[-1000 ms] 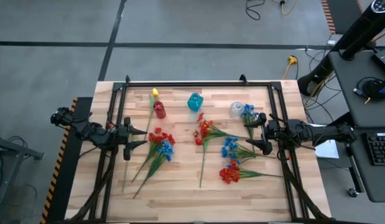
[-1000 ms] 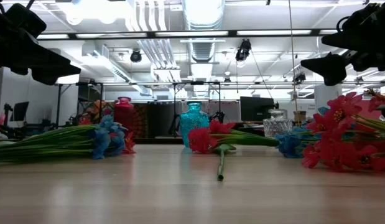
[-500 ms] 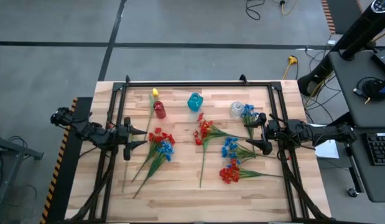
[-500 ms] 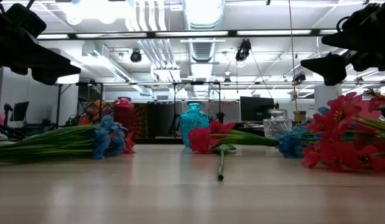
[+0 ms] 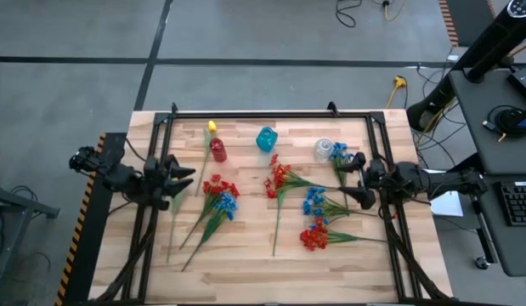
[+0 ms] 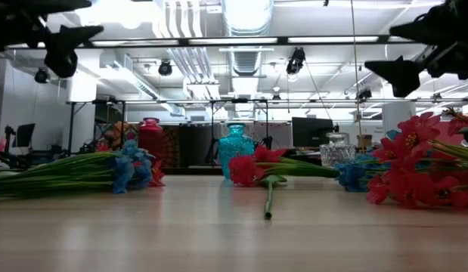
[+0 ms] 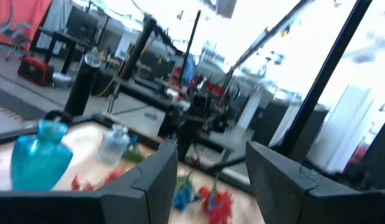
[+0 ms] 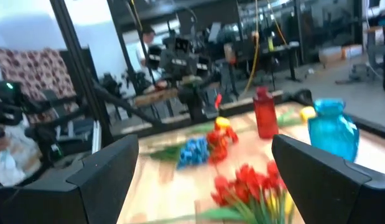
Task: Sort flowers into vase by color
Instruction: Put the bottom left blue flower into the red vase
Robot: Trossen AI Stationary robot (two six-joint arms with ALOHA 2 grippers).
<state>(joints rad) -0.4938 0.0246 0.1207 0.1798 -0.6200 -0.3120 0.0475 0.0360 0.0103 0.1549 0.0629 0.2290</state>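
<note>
Several sprays lie flat on the table: a red and blue bunch (image 5: 218, 194), a red spray (image 5: 279, 178), a blue spray (image 5: 313, 202) and a red spray (image 5: 314, 234). A yellow flower (image 5: 212, 127) lies beside the red vase (image 5: 217, 150). The blue vase (image 5: 266, 138) and the clear vase (image 5: 323, 150) stand at the far side, with a blue spray (image 5: 339, 154) by the clear one. My left gripper (image 5: 188, 180) is open, raised above the table left of the bunch. My right gripper (image 5: 356, 180) is open, raised right of the blue spray.
A black frame (image 5: 246, 113) runs along the far edge and down both sides of the table. Bare wood (image 5: 246, 263) lies along the near edge. In the low view a single green stem (image 6: 268, 198) points toward the near side.
My left gripper has lifted and tipped upward, drawing back a little toward the table's left edge. My right gripper has risen slightly. The flowers and vases have stayed where they were.
</note>
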